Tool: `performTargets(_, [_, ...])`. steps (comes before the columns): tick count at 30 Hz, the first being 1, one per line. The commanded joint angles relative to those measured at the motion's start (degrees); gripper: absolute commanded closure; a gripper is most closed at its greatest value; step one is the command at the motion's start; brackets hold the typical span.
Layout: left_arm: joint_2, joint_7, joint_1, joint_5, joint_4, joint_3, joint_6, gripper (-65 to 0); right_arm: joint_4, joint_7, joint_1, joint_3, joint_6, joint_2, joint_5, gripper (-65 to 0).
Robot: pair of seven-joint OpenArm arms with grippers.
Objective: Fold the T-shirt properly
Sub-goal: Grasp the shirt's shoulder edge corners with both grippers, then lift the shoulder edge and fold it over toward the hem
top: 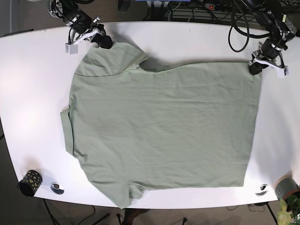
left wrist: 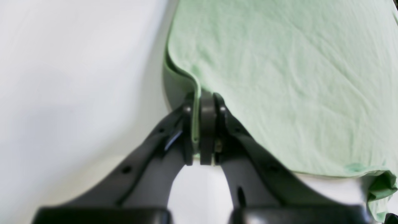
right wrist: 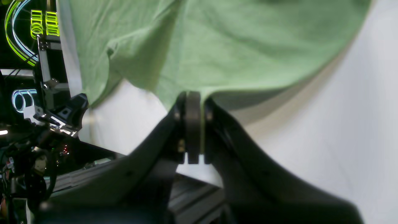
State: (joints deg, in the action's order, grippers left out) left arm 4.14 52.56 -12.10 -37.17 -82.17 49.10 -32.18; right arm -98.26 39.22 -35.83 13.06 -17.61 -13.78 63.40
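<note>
Both pincers, left (left wrist: 199, 130) and right (right wrist: 194, 130), clamped on far-edge corners of shirt (top: 164, 126); soft, limp, best held by hems.

A robotics lab: white table (top: 28, 84), cable tangles (top: 206, 9), aluminium frame (right wrist: 43, 62) behind.

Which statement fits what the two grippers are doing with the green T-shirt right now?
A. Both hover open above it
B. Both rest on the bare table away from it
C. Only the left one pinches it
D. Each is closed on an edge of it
D: the left gripper and the right gripper each have their jaws shut with the T-shirt fabric pinched between them.
</note>
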Motion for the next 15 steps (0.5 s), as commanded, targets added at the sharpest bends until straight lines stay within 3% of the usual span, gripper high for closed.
performTargets(1, [0.6, -0.1, -0.1, -0.4, -2.5, 0.2, -0.1, -1.3, -1.4, -0.8, -0.2, 0.4, -0.72, -0.4, 1.3, 0.0])
performTargets(11, [0.3, 0.1, -7.7, -0.7, -14.0, -0.5, -0.6, -1.3, -4.3, -0.9, -5.4, 2.3, -1.08, -0.4, 1.4, 0.0])
performTargets(15, [0.0, 0.1, -11.9, -0.6, -17.9, -0.5, -3.6, -1.3, -7.5, -0.9, -8.6, 2.9, -1.08, -0.5, 1.4, 0.0])
